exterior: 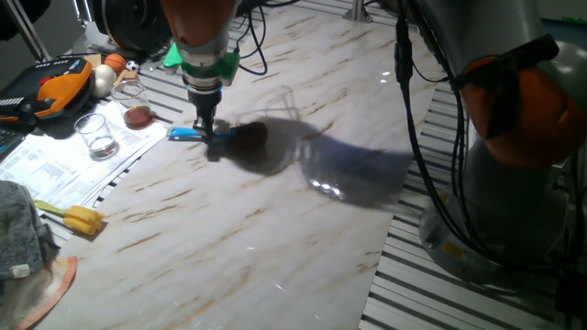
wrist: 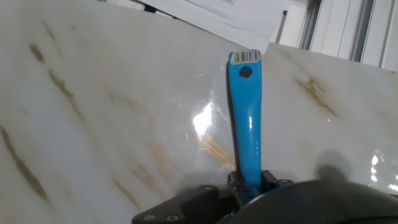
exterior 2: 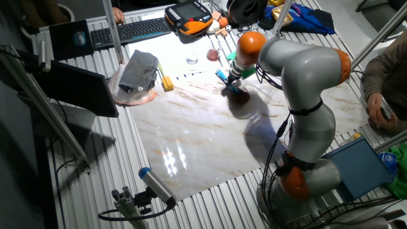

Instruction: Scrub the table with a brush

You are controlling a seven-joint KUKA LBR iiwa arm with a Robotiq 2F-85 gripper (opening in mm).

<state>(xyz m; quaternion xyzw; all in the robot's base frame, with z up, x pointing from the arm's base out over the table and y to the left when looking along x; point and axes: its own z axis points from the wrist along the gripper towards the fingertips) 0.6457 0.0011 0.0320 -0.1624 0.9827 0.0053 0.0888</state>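
Observation:
The brush lies low on the marble table (exterior: 229, 238) near its far left edge. Its blue handle (exterior: 186, 134) sticks out left of my gripper (exterior: 205, 128), and its brown head (exterior: 249, 136) sits in shadow on the slab to the right. The gripper is shut on the brush handle, fingers pointing down. In the hand view the blue handle (wrist: 247, 118) runs up from the fingers (wrist: 268, 180) over the table (wrist: 93, 124). In the other fixed view the gripper (exterior 2: 233, 81) holds the brush (exterior 2: 222, 77) at the table's (exterior 2: 191, 133) far side.
A yellow-handled sponge tool (exterior: 78, 218) and a grey cloth (exterior: 18, 240) lie at the left edge. Two glasses (exterior: 96, 136) stand on papers beside the slab, with an orange pendant (exterior: 60, 84) behind them. The robot base (exterior: 514, 183) stands at the right. A keyboard (exterior 2: 137, 28) lies further off.

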